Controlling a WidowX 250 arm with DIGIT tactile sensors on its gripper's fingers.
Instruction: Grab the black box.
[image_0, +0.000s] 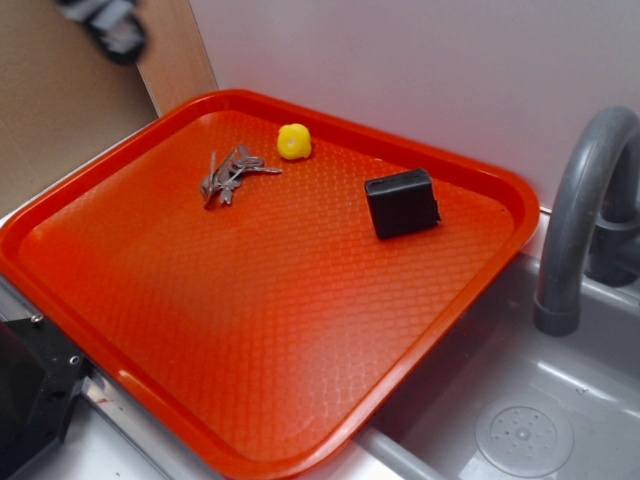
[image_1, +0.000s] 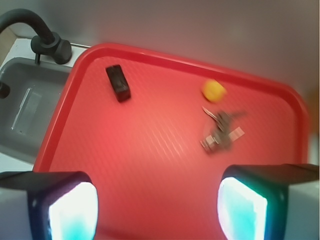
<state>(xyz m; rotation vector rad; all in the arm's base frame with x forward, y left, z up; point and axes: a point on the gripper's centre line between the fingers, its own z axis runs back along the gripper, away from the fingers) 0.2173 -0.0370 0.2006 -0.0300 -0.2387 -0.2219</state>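
Here the released gripper (image_1: 157, 207) hangs apart from the black box (image_0: 402, 202) near the tray's (image_0: 250, 400) far rim.

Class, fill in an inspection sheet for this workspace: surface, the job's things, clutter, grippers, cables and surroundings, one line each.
Surface: orange tray with a textured floor, resting partly over a grey sink.
Job's things: black box stands on edge on the tray near its far right corner, untouched.
Clutter: yellow ball near the far rim; bunch of keys beside it, apart from it.
Grippers: end effector open, held high above the tray, holding nothing.
Cables: nothing seen.
Surroundings: grey faucet right of the tray; pale wall behind; brown panel at left.
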